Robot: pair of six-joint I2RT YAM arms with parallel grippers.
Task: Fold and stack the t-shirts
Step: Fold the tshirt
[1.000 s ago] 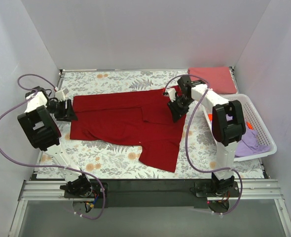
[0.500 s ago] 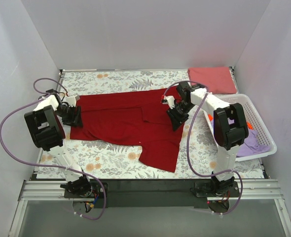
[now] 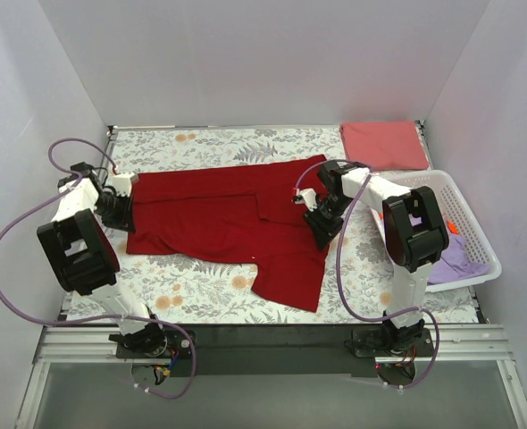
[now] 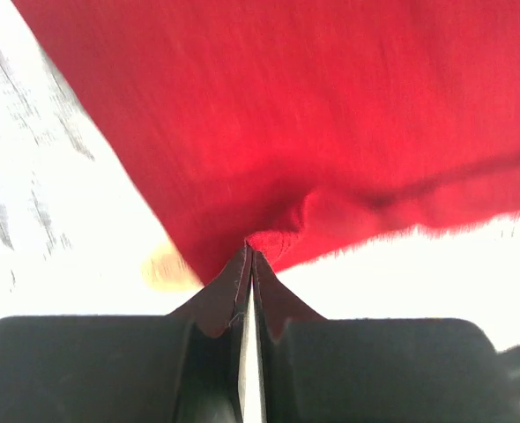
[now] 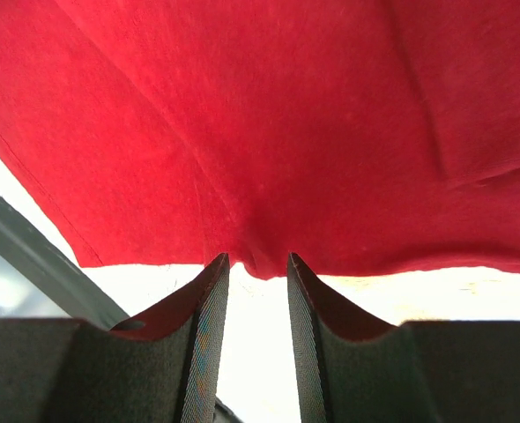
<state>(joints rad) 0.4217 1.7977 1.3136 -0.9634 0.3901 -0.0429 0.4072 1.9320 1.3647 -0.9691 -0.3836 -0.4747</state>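
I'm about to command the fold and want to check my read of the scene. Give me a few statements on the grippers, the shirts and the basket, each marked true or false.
1. The left gripper is shut on an edge of the deep crimson red fabric t-shirt. True.
2. The right gripper is shut tight. False: its jaws stand apart at the crimson shirt's edge.
3. The folded pinkish-red fabric t-shirt lies inside the white plastic lattice basket. False: it lies outside the basket, beyond it at the far right corner.
4. A lavender purple fabric t-shirt lies in the basket. True.
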